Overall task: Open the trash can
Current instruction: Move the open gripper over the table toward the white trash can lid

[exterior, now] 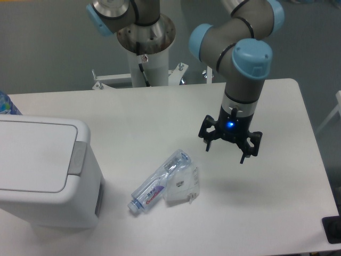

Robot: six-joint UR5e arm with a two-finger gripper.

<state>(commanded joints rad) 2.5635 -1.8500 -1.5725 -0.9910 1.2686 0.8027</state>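
The trash can (pixel 42 170) is a large white boxy bin at the left edge of the table, its flat lid down and closed. A grey push tab (pixel 78 158) sits on the rim at its right side. My gripper (pixel 226 151) hangs above the table right of centre, far from the bin, fingers spread open and pointing down with nothing between them. A blue light glows on its wrist.
A clear crushed plastic bottle (pixel 159 181) lies on the table between the bin and the gripper, with a crumpled clear wrapper (pixel 183 185) against it. The arm's base column (pixel 145 48) stands at the back. A blue-capped object (pixel 6 104) peeks in at the far left.
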